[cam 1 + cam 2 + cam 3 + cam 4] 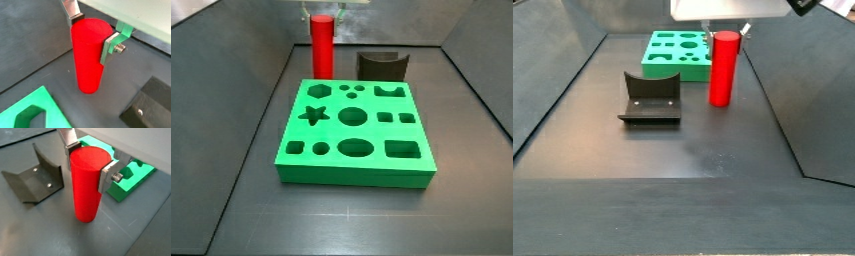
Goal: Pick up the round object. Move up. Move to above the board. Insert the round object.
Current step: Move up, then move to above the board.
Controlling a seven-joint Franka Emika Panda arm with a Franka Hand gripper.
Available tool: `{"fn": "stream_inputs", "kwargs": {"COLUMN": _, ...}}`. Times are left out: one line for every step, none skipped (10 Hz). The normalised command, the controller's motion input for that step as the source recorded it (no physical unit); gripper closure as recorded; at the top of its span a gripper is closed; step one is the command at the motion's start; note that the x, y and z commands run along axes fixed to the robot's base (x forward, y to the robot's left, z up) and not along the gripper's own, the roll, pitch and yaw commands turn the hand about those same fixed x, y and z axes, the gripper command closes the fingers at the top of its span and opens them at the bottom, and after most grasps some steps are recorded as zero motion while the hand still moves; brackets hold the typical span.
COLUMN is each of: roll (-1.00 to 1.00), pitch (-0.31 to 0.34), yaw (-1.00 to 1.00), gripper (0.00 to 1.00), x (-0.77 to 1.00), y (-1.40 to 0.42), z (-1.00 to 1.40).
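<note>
The round object, a tall bright red cylinder [88, 57], stands upright, and my gripper [92, 31] is shut on its upper end, with the silver fingers [70, 9] pressed on two opposite sides. The other wrist view shows the same grip [90, 160] on the cylinder [85, 188]. In both side views the cylinder [322, 45] [723, 68] is beside the board, and its lower end is at or just above the floor. The board [352, 130] is a thick green slab with shaped holes, also seen in a side view [676, 52] and in both wrist views [133, 175] [33, 110].
A dark grey cradle with a curved top [381, 65] [649, 98] stands on the floor near the board and the cylinder, and also shows in both wrist views [33, 178] [150, 107]. Grey walls enclose the dark floor [687, 150].
</note>
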Motion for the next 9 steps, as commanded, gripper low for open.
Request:
{"fn": "stream_inputs", "kwargs": {"roll": 0.0, "pitch": 0.0, "yaw": 0.0, "gripper": 1.0, "x": 0.0, "y": 0.0, "z": 0.83}}
{"fn": "stream_inputs", "kwargs": {"roll": 0.0, "pitch": -0.003, "yaw": -0.01, "gripper": 1.0, "x": 0.01, "y": -0.06, "z": 0.82}}
{"fn": "stream_inputs", "kwargs": {"roll": -0.01, "pitch": 0.011, "yaw": -0.01, "gripper": 1.0, "x": 0.01, "y": -0.05, "z": 0.72}}
{"fn": "stream_inputs", "kwargs": {"roll": -0.02, "pitch": 0.028, "yaw": 0.0, "gripper": 1.0, "x": 0.01, "y": -0.03, "z": 0.53}}
{"fn": "stream_inputs", "kwargs": {"roll": -0.02, "pitch": 0.041, "yaw": 0.01, "gripper": 1.0, "x": 0.01, "y": -0.02, "z": 0.37}}
{"fn": "stream_inputs", "kwargs": {"roll": -0.03, "pitch": 0.056, "yaw": 0.01, "gripper": 1.0, "x": 0.01, "y": -0.02, "z": 0.2}}
{"fn": "stream_inputs", "kwargs": {"roll": -0.37, "pitch": -0.026, "yaw": 0.13, "gripper": 1.0, "x": -0.9, "y": 0.9, "z": 1.0}}
{"fn": "stream_inputs", "kwargs": {"roll": -0.37, "pitch": -0.049, "yaw": 0.11, "gripper": 1.0, "x": -0.91, "y": 0.91, "z": 1.0}}
{"fn": "stream_inputs", "kwargs": {"roll": -0.36, "pitch": -0.077, "yaw": 0.06, "gripper": 1.0, "x": -0.85, "y": 0.77, "z": 0.95}}
